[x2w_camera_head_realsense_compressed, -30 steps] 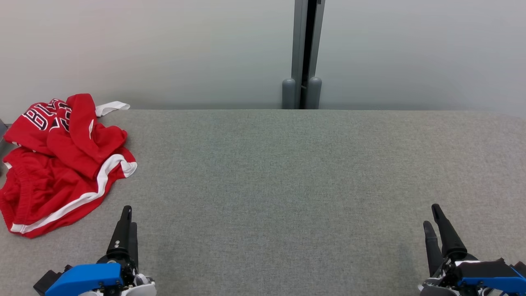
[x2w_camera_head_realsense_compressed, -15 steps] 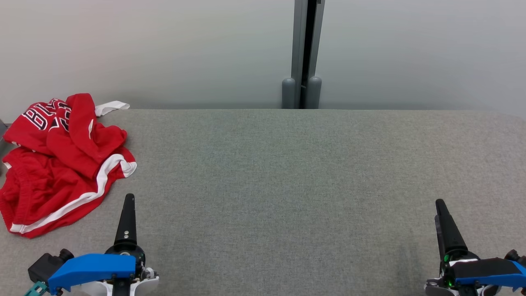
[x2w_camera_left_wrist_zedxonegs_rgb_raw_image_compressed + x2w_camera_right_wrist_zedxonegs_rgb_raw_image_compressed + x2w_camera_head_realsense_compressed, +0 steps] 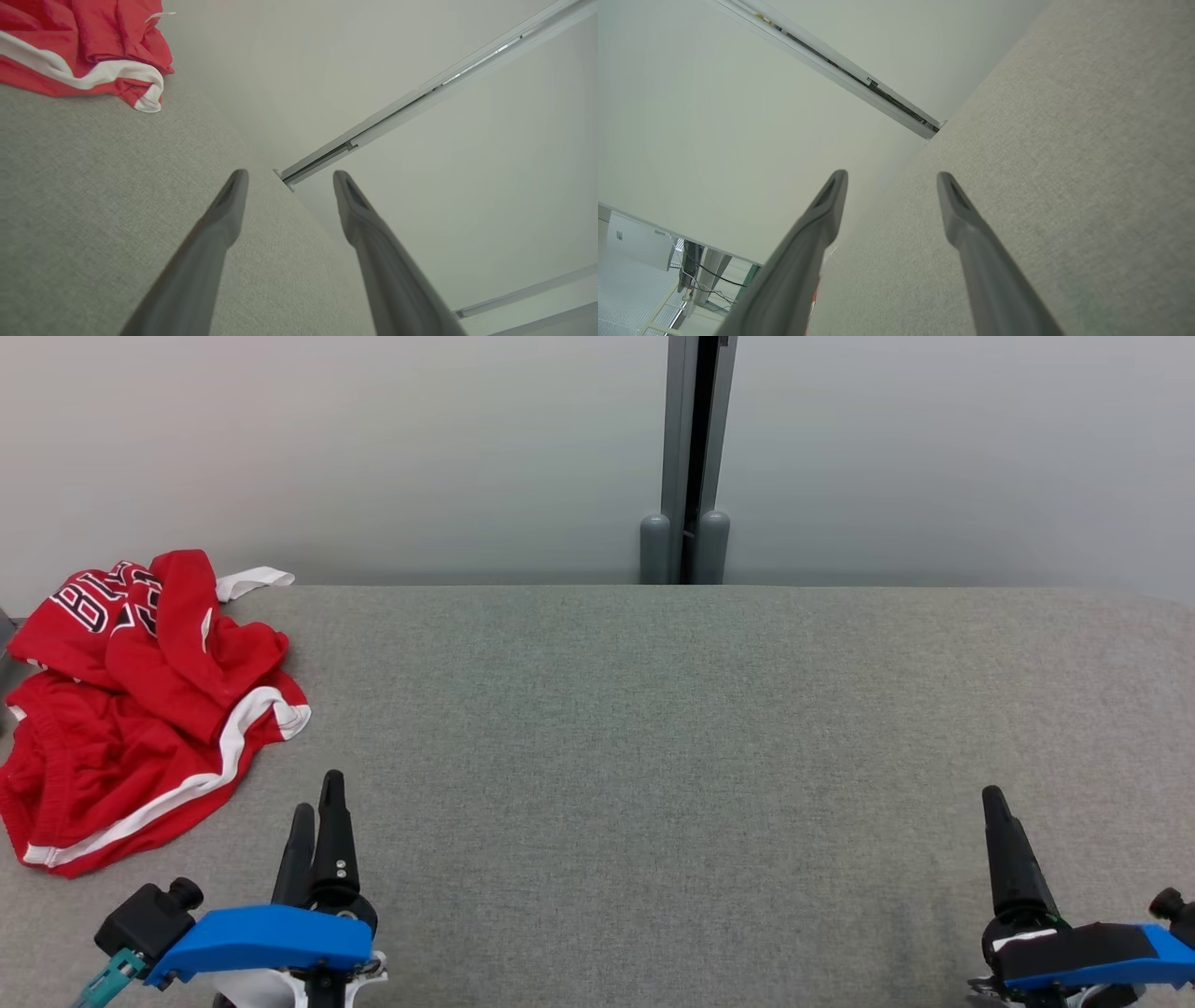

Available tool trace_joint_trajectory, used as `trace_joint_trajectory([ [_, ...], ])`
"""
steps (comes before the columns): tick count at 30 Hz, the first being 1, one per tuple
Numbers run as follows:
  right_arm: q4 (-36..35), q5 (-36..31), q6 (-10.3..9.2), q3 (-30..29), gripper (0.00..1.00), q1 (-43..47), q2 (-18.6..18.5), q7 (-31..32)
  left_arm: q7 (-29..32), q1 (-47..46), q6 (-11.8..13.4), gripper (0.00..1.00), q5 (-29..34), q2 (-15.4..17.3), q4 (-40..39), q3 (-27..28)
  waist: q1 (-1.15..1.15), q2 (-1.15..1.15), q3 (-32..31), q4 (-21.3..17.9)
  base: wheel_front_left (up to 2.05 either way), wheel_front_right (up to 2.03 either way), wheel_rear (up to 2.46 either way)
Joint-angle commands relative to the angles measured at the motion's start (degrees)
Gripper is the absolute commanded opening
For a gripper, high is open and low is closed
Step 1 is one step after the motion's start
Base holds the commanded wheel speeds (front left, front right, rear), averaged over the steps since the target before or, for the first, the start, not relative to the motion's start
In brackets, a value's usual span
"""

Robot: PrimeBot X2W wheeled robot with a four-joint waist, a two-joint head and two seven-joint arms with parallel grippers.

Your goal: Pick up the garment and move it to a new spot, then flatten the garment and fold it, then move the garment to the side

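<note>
The garment (image 3: pixel 140 709), crumpled at the far left corner of the desk (image 3: pixel 653 756), carries large dark lettering (image 3: pixel 93 602) with white outlines on a fold at its far end. The characters lie turned and creased, so they cannot be read with certainty.

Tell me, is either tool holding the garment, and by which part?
Nothing is held. The left tool and right tool are both open and empty over the table; the garment lies crumpled at the far left, apart from them.
</note>
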Motion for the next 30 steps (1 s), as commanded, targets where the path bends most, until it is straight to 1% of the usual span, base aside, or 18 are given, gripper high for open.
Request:
trace_joint_trajectory([
  [1,-1.3,-2.0,0.07,0.3,1.0,-0.1,-0.4,-0.5,-0.5,-0.3,0.3,1.0,1.7,0.4,-0.5,-0.6,0.0,0.0,0.0,0.0,0.0,0.0,0.0],
  [15,-0.9,-17.9,0.09,2.5,1.0,1.6,-0.5,-3.1,-3.1,0.5,1.2,1.0,16.5,0.5,2.3,-3.8,0.0,0.0,-0.2,0.0,0.0,0.0,0.0],
  [22,0.5,-25.6,0.09,3.1,1.0,1.9,-0.6,-4.2,-4.2,0.9,1.5,1.0,21.3,0.5,3.3,-4.6,0.0,0.0,-0.3,0.0,0.0,0.0,0.0],
  [30,1.8,-31.6,0.1,3.4,1.0,1.8,-0.6,-5.4,-5.5,0.9,1.8,1.0,25.8,0.5,4.8,-5.1,0.0,0.0,-0.4,0.0,0.0,0.0,0.0],
])
